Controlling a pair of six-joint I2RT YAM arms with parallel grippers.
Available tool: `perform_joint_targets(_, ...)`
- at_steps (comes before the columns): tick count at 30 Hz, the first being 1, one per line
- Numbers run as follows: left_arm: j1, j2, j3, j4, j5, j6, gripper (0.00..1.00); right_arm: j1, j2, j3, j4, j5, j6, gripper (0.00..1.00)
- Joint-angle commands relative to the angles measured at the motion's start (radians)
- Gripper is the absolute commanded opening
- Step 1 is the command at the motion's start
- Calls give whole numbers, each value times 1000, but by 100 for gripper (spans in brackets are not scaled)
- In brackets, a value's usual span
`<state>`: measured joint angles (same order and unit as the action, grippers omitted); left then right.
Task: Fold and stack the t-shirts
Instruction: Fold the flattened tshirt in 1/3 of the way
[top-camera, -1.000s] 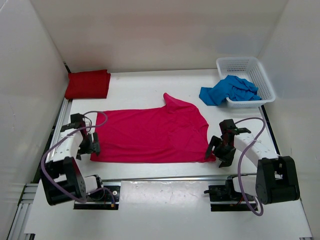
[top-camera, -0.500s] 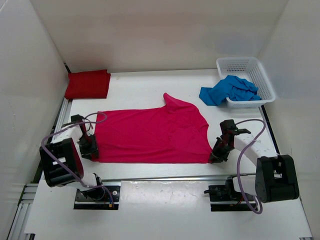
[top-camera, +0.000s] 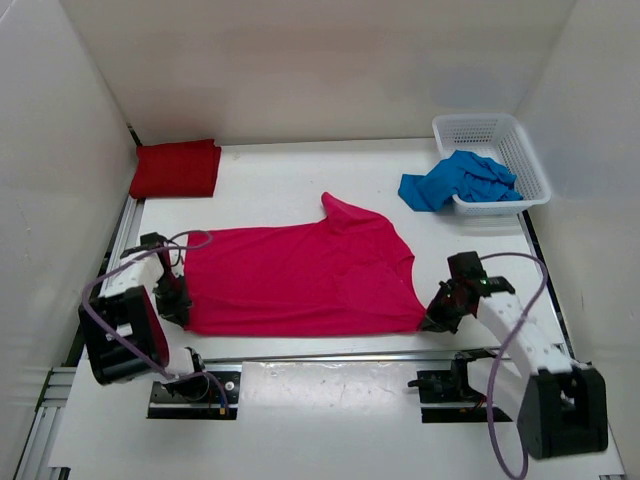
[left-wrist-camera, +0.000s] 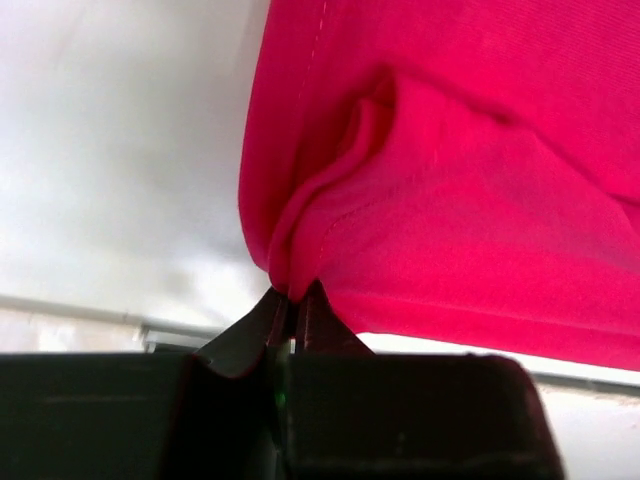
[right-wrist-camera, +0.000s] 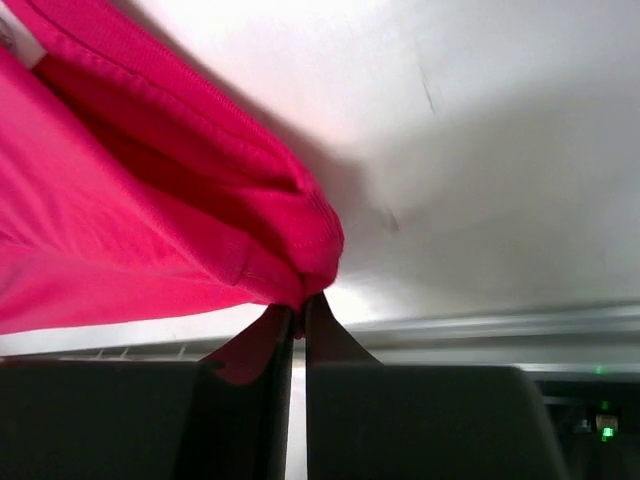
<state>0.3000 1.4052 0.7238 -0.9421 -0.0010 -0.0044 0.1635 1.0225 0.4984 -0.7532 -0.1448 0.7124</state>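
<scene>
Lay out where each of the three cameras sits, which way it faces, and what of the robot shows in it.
Top external: above and behind the arms, looking down on the table; the left arm and right arm flank the pink shirt.
Left wrist: on the left arm, looking along its shut jaws, which pinch a corner of the pink shirt.
Right wrist: on the right arm, looking along its shut jaws, which pinch another corner.
Shared: all three views show the pink shirt.

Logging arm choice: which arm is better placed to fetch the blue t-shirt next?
Right, probably. The blue t-shirt spills from the basket at far right, that arm's side. The right claw and left claw each pinch a near corner of the pink t-shirt.
</scene>
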Motion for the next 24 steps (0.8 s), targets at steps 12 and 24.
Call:
perform_joint_targets(12, 10, -172, -92, -107, -159, 4, 12, -2, -329, -143, -235, 8, 130, 1)
perform_joint_targets(24, 10, -230, -2, -52, -226, 4, 80, -2, -285, 83, -301, 56, 36, 65)
